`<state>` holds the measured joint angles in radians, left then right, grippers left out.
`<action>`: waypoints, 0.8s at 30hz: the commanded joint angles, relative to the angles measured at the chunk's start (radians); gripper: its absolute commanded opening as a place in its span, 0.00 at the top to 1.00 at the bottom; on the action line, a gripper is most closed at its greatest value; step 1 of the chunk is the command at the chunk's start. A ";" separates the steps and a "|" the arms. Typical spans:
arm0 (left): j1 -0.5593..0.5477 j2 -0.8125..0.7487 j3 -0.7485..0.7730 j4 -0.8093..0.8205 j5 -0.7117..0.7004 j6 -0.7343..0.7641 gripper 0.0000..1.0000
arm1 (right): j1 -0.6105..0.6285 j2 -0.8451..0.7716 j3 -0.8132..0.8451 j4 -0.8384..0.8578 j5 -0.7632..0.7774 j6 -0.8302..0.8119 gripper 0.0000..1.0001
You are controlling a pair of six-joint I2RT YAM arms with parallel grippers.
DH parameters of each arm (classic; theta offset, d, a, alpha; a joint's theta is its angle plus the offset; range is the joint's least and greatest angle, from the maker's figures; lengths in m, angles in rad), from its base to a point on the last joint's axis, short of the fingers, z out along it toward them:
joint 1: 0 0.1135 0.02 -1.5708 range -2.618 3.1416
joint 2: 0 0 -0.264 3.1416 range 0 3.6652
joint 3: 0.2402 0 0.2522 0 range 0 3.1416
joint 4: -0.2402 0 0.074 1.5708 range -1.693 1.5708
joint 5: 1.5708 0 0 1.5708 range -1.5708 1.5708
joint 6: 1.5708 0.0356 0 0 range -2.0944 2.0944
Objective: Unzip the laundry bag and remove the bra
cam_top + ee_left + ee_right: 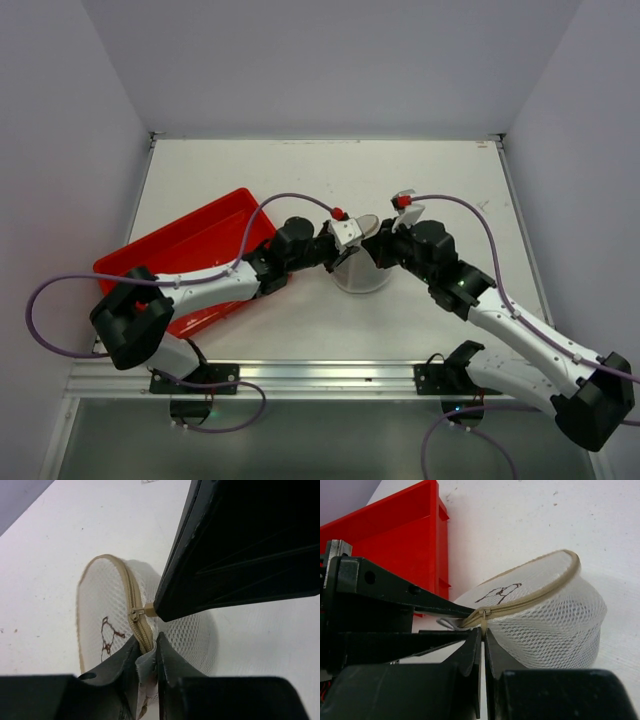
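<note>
Directly against right hand [483, 632]; laundry bag [550, 625]

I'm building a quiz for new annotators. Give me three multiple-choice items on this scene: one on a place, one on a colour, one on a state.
1. The red tray lies: A, left of the laundry bag; B, right of it; C, on top of it.
2. The zipper is: A, red; B, tan; C, black.
3. The right gripper is: A, wide open; B, shut on the zipper pull; C, gripping the tray.
A: the tray sits beside the left arm. B: tan rim in both wrist views. B: its fingers pinch the pull.
</note>
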<state>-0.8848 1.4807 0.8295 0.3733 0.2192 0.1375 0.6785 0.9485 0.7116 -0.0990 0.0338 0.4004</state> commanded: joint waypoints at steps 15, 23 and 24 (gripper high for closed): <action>-0.006 -0.126 -0.069 0.029 -0.032 0.039 1.00 | -0.007 -0.017 0.058 -0.056 0.129 -0.008 1.00; -0.006 -0.178 -0.104 0.021 -0.006 0.042 1.00 | -0.057 0.024 0.058 -0.059 0.219 -0.026 1.00; -0.006 -0.186 -0.104 0.015 -0.007 0.045 1.00 | -0.068 0.030 0.060 -0.059 0.219 -0.026 1.00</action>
<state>-0.8852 1.3514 0.7326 0.3733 0.1902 0.1612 0.6659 0.9558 0.7338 -0.1368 0.0994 0.4065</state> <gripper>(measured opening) 0.127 0.013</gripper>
